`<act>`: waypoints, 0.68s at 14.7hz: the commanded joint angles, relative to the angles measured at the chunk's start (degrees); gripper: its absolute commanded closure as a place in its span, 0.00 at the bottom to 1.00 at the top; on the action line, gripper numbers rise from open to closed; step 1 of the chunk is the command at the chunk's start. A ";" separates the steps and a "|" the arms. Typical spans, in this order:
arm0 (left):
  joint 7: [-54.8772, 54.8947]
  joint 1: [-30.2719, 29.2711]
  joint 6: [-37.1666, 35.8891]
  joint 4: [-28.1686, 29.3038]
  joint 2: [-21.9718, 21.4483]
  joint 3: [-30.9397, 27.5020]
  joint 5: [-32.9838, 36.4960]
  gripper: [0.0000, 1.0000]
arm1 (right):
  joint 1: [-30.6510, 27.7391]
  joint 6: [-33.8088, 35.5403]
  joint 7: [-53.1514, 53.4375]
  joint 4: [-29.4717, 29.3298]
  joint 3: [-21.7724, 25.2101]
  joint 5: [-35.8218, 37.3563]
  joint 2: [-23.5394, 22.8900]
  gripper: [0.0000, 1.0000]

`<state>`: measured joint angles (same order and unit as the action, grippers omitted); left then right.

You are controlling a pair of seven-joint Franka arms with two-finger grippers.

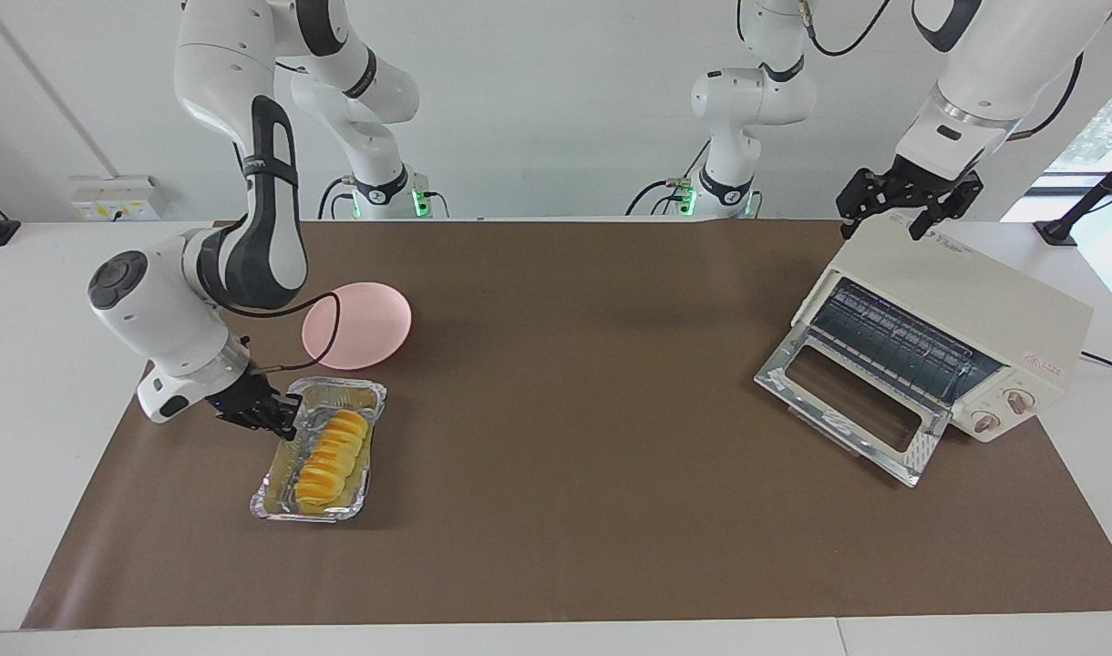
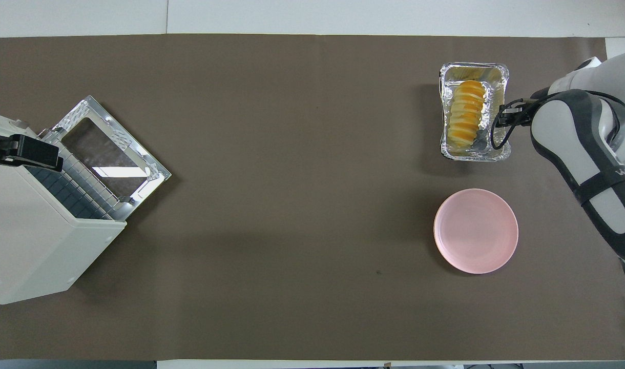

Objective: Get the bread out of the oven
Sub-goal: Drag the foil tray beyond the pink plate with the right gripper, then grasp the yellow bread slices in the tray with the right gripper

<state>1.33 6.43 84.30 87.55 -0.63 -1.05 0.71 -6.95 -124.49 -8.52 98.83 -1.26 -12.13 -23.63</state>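
Gripping the rim of the crinkled silver foil tray (image 1: pixel 283 497), your right gripper (image 1: pixel 281 421) has its jaws pinched shut on the foil at the right arm's end of the desk (image 1: pixel 611 510). Inside the tray lies the ridged golden-yellow bread (image 1: pixel 331 454), well apart from the cream-white toaster oven (image 1: pixel 962 314). Your left gripper (image 1: pixel 904 208) waits over the oven's top, jaws spread wide, holding nothing. A round pink plate (image 1: pixel 360 326) sits nearer to you than the tray.

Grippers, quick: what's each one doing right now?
Left gripper: open, over the oven's top, holding nothing.
Right gripper: shut on the rim of the foil tray that carries the bread.
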 commanded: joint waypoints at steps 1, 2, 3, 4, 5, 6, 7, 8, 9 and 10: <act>0.43 -0.46 -0.37 0.25 -0.16 0.26 0.00 0.00 | -0.26 -1.98 -1.94 4.60 -0.32 -0.61 2.27 1.00; 0.34 -0.46 -0.37 0.25 -0.16 0.17 0.00 0.00 | -0.26 -3.03 -1.94 6.53 -0.41 -0.61 3.06 1.00; 0.34 -0.46 -0.37 0.25 -0.16 0.26 0.00 0.00 | -0.17 -3.74 -1.94 7.94 -0.41 -0.61 3.41 1.00; 0.34 -0.46 -0.37 0.25 -0.16 0.26 0.00 0.00 | 0.00 -4.26 -1.94 9.18 -0.41 -0.61 3.85 1.00; 0.34 -0.46 -0.37 0.25 -0.16 0.26 0.08 0.00 | 0.18 -4.79 -1.94 10.32 -0.41 -0.61 4.20 1.00; 0.43 -0.46 -0.37 0.25 -0.16 0.26 0.00 0.00 | 0.27 -5.41 -1.86 10.85 -0.41 -0.61 4.30 1.00; 0.34 -0.46 -0.37 0.25 -0.16 0.26 0.00 0.00 | 0.35 -5.24 -1.51 10.68 -0.41 -0.61 4.30 0.70; 0.34 -0.46 -0.37 0.25 -0.16 0.26 0.00 0.00 | 0.35 -4.98 -1.50 10.16 -0.41 -0.61 4.30 0.13; 0.43 -0.46 -0.37 0.25 -0.16 0.26 0.08 0.00 | 0.53 -4.63 -1.50 9.55 -0.49 -0.53 4.38 0.00; 0.43 -0.46 -0.37 0.25 -0.16 0.26 0.00 0.00 | 1.31 -3.66 -1.42 8.15 -0.41 -0.35 4.73 0.00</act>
<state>1.33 6.43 84.30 87.55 -0.63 -1.05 0.71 -6.30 -128.67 -8.64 106.96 -1.57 -12.13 -21.00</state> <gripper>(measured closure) 0.000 0.731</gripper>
